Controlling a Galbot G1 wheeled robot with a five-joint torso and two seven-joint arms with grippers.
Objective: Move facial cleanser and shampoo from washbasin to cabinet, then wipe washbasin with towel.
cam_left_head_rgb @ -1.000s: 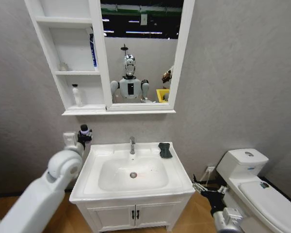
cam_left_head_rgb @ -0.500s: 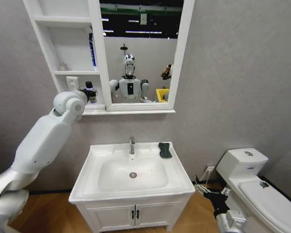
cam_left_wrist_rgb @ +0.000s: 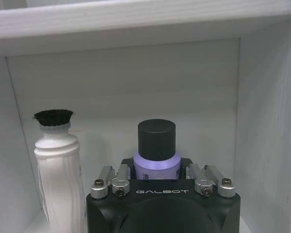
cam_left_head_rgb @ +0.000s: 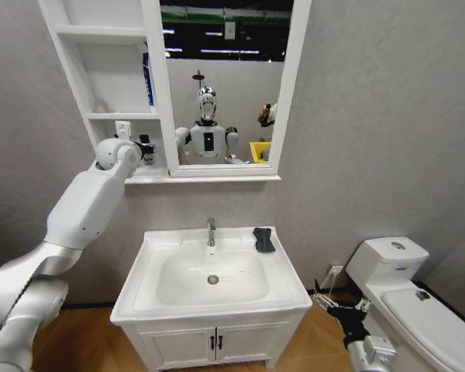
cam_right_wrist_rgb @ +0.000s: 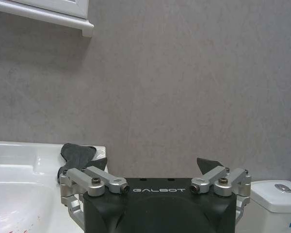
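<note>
- The bottle [cam_left_wrist_rgb: 156, 154], lilac-bodied with a black cap, looks rigid and smooth. I judge it light, a little slippery, and likely to tip if nudged high up, so the body below the cap is the sound place to hold it.
- The left gripper [cam_left_wrist_rgb: 156, 180] has it there: the body sits between the jaws, cap standing clear above them, upright. The jaws are clenched on it.
- The bottle is inside the lowest niche of the cabinet [cam_left_head_rgb: 156, 177], where the left gripper [cam_left_head_rgb: 145, 147] reaches in, just beside a white bottle [cam_left_wrist_rgb: 58, 170] with a dark top. Whether its base touches the shelf I cannot tell.
- That white bottle stands close, so a sideways drift could knock it.
- The towel [cam_left_head_rgb: 263, 239] lies on the washbasin [cam_left_head_rgb: 139, 291] rim beside the tap. It is soft and limp, and best pinched across a fold.
- The right gripper [cam_right_wrist_rgb: 158, 187] hangs low beside the washbasin, well apart from the towel, jaws released and grasping nothing.
</note>
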